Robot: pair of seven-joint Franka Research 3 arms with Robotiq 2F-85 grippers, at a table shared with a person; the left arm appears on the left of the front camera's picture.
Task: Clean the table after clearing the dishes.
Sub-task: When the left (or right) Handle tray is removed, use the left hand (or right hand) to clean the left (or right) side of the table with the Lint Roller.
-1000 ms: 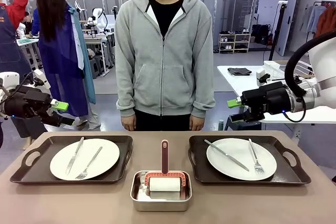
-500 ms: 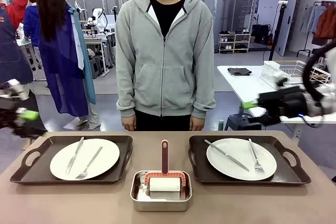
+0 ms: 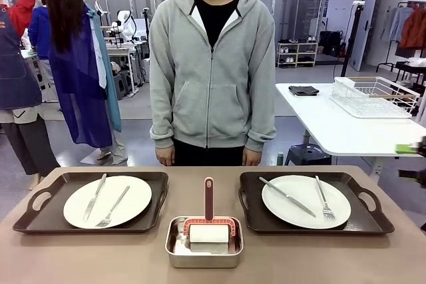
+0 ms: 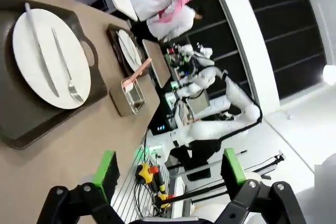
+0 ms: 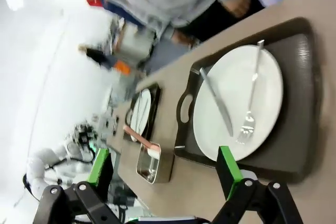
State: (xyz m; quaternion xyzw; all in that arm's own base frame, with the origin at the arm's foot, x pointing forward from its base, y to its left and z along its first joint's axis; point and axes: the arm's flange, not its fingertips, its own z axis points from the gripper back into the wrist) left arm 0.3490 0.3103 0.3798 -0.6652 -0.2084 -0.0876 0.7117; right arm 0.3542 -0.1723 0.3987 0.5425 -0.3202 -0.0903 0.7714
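**Both arms are drawn back to the sides; the dishes are left untouched.**

The table (image 3: 279, 261) is no longer overhung by the two arms, which a second ago were held above its far corners and are now swung out past its ends. Nothing on it is shifted, so clearing is judged not yet begun and wiping further off. The dishes are set as a pair: the left tray (image 3: 154, 212) with the left plate (image 3: 136, 201), and the right tray (image 3: 247, 221) with the right plate (image 3: 286, 214), each with knife and fork. The tin (image 3: 204, 259) holding a roller (image 3: 208, 233) is placed between them at the near edge. The left gripper (image 4: 169, 174) is held beside the table's left end, pads spread wide and empty. The right gripper (image 5: 164, 176) is likewise spread and empty, held off the right tray's side.
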